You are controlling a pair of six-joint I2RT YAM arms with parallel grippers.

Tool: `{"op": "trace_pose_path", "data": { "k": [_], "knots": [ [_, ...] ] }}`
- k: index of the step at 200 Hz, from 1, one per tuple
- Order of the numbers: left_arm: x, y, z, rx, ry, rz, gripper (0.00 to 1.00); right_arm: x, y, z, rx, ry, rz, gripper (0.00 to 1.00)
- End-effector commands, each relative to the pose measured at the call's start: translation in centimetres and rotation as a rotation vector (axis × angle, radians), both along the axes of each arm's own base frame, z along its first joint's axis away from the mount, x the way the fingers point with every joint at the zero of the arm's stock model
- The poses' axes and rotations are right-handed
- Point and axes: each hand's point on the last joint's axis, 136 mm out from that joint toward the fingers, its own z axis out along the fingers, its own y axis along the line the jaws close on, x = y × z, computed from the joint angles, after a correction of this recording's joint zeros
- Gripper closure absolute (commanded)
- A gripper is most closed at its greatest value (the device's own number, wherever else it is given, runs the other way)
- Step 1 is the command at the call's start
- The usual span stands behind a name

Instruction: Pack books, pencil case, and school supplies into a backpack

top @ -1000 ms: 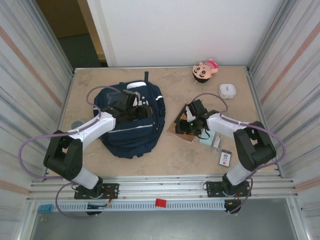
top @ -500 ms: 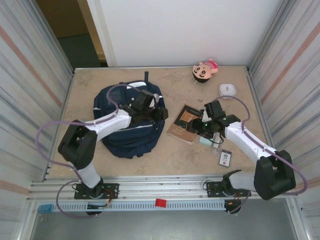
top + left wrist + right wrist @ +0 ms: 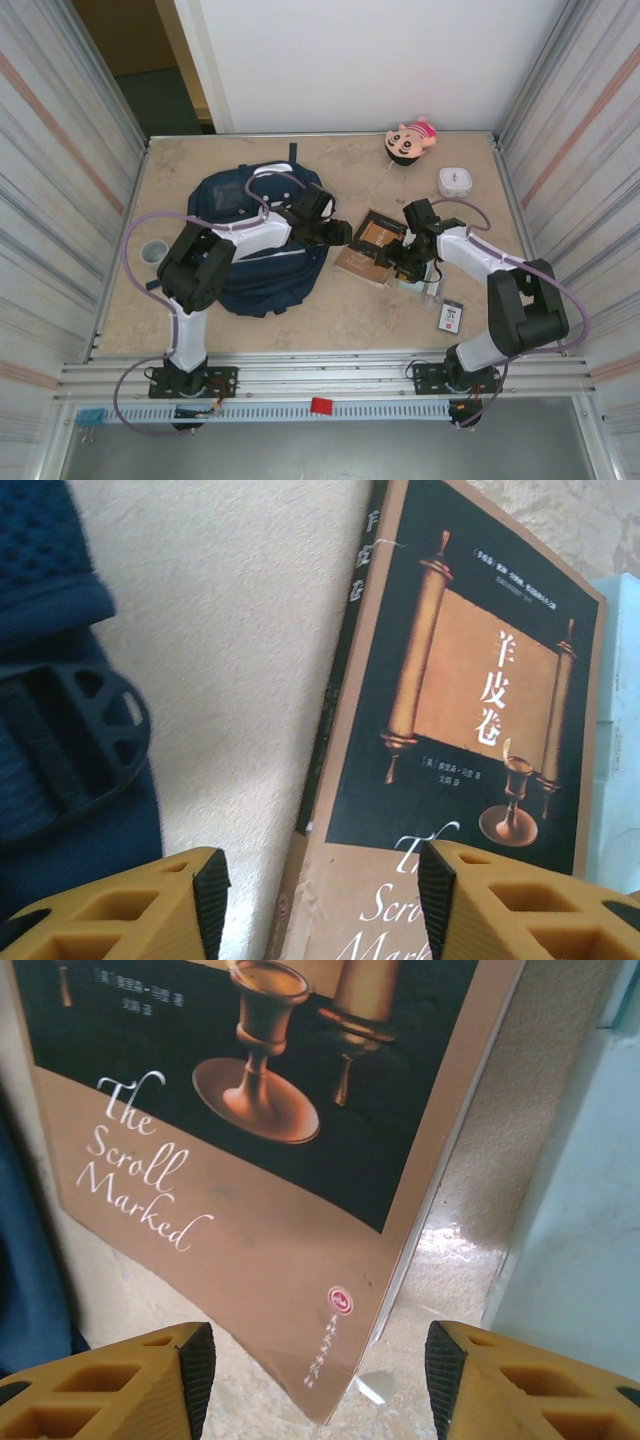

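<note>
Backpack [image 3: 258, 275] is the landmark. The book [image 3: 372, 240] lies face up just to its right, long axis roughly along the bag's flank, and the pencil case [image 3: 590, 1220] is beyond that. My left pincer [image 3: 322, 880] hangs released over the spine edge nearest the backpack. My right pincer [image 3: 315, 1360], also released and empty, straddles the far corner.

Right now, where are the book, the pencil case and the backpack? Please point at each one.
book [image 3: 470, 700], left wrist view, on the orange cover panel.
pencil case [image 3: 585, 1220], right wrist view, on its pale mint surface.
backpack [image 3: 260, 282], top external view, on bare navy fabric.
</note>
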Motion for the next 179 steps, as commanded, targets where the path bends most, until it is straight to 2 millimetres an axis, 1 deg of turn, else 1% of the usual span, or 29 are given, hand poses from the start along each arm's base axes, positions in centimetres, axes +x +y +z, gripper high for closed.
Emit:
{"op": "trace_pose_path", "data": {
  "k": [1, 31, 48, 57, 58, 60, 65, 79, 93, 103, 113, 115, 121, 151, 179],
  "knots": [
    [-0.1, -0.8, -0.5, 0.015, 0.013, -0.042, 0.45, 0.1, 0.1, -0.6, -0.02, 0.028, -0.011, 0.42],
    [-0.4, -1.1, -2.2, 0.022, 0.05, -0.057, 0.45, -0.5, 0.5, -1.9, -0.033, 0.061, 0.016, 0.45],
    [-0.6, -1.0, -3.4, 0.036, 0.07, -0.061, 0.45, -0.8, 0.4, -2.4, -0.049, 0.071, 0.022, 0.5],
    [-0.8, -1.2, -3.3, 0.028, 0.075, -0.074, 0.46, -0.9, 0.3, -2.6, -0.057, 0.074, 0.024, 0.53],
    [-0.9, -1.1, -4.0, 0.036, 0.087, -0.075, 0.46, -0.9, 0.3, -2.7, -0.059, 0.075, 0.026, 0.54],
    [-1.0, -1.1, -4.6, 0.04, 0.097, -0.079, 0.46, -0.9, 0.3, -2.7, -0.059, 0.074, 0.026, 0.54],
    [-1.2, -1.1, -5.0, 0.041, 0.11, -0.086, 0.46, -0.9, 0.3, -2.7, -0.062, 0.075, 0.028, 0.56],
    [-1.9, -1.7, -5.1, 0.009, 0.14, -0.112, 0.46, -1.0, 0.3, -3.0, -0.073, 0.083, 0.034, 0.61],
    [-2.9, -3.1, -3.9, -0.079, 0.153, -0.161, 0.47, -1.2, 0.2, -3.3, -0.079, 0.091, 0.039, 0.64],
    [-3.5, -3.6, -3.0, -0.123, 0.163, -0.189, 0.47, -1.3, 0.3, -3.4, -0.073, 0.097, 0.042, 0.66],
    [-4.3, -4.1, -2.6, -0.162, 0.186, -0.217, 0.48, -1.4, 0.4, -3.4, -0.069, 0.098, 0.048, 0.68],
    [-4.3, -4.2, -1.6, -0.181, 0.175, -0.225, 0.48, -1.4, 0.5, -3.4, -0.069, 0.097, 0.049, 0.68],
    [-4.6, -4.5, -0.5, -0.211, 0.172, -0.242, 0.48, -1.4, 0.5, -3.4, -0.07, 0.096, 0.05, 0.7],
    [-6.1, -4.9, 3.0, -0.296, 0.158, -0.307, 0.48, -1.4, 0.7, -3.1, -0.059, 0.088, 0.053, 0.72],
    [-7.5, -4.6, 4.4, -0.354, 0.151, -0.342, 0.47, -1.4, 1.1, -2.8, -0.042, 0.078, 0.056, 0.72]
  ]
}}
